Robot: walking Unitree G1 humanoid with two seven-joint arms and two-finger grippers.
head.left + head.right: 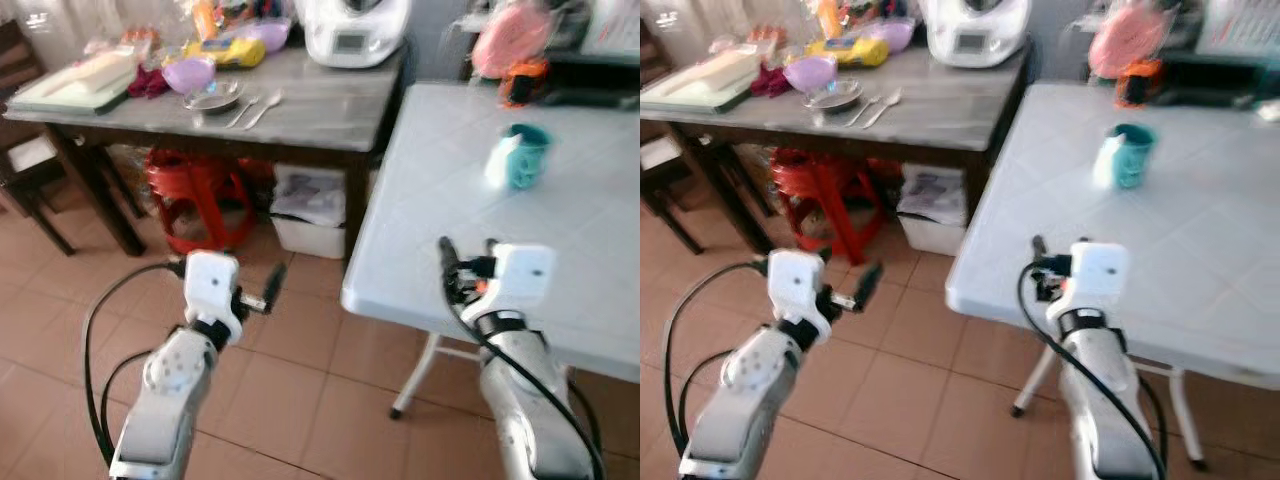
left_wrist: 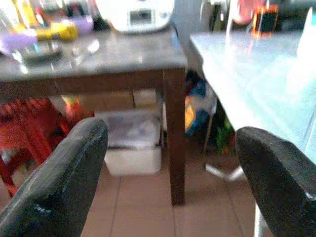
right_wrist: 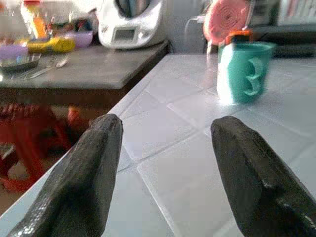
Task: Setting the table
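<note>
Right wrist view showed the right hand [image 3: 165, 173] spread open and empty over the white table [image 3: 197, 163] near a teal mug [image 3: 249, 71]. The left hand [image 2: 173, 177] (also open, holding nothing) hung above the floor [image 1: 290, 390].

The white table [image 1: 560, 250] lay bare before the right gripper [image 3: 165, 163] (fingers parted), save a teal mug [image 1: 524, 155] beyond.
</note>
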